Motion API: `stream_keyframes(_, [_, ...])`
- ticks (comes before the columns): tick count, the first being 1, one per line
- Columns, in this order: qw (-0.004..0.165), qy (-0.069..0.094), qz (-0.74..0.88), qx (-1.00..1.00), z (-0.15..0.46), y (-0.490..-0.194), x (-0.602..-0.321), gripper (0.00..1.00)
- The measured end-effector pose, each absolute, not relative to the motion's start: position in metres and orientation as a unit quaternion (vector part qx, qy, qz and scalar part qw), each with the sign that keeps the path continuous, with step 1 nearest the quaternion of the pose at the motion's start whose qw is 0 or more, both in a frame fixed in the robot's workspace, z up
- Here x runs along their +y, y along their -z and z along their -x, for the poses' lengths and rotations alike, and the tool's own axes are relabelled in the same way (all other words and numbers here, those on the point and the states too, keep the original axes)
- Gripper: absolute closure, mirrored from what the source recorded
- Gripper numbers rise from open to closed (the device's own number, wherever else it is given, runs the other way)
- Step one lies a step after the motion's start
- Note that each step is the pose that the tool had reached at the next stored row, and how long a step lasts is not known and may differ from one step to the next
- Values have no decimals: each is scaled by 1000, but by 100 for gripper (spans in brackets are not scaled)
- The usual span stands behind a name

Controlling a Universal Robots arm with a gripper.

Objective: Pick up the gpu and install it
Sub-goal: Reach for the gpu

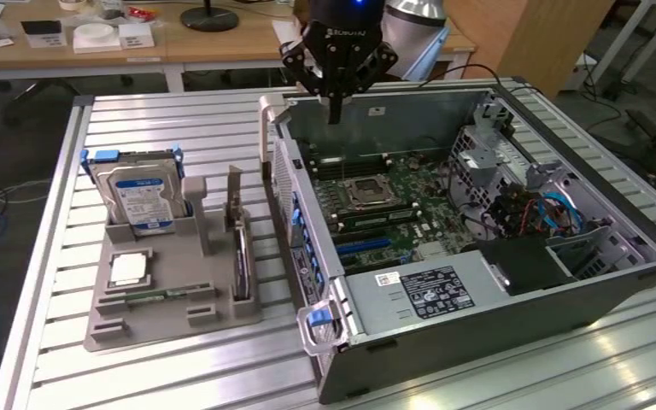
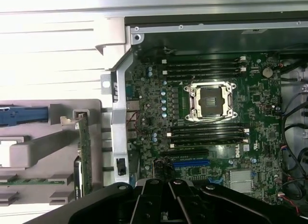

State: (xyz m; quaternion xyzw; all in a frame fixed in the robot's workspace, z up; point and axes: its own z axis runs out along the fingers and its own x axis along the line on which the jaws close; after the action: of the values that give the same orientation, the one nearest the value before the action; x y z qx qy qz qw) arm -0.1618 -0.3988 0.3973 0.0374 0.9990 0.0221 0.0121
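Slatted aluminium desk (image 1: 168,128): black claw (image 1: 335,115), clenched on nothing, hangs above the open grey computer case (image 1: 556,282) (motherboard (image 1: 385,205) exposed); dark green gpu card (image 1: 240,248) stands upright in grey tray (image 1: 157,320).

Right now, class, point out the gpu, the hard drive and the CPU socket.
gpu (image 1: 240,260), exterior view, the card's dark upper edge.
hard drive (image 1: 141,203), exterior view, its blue label.
CPU socket (image 2: 211,101), wrist view, the socket's centre.

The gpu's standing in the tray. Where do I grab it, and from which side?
Probably best to take the gpu by its exposed top edge, coming straight down from above, jaws across the thin board. It stands on edge in a slot of the gray holder, so its lower edge is walled in.
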Motion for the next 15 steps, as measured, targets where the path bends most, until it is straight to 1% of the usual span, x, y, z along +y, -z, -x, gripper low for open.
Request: stream_keyframes(15, [12,-22,-37,999,179,-397,-399,89])
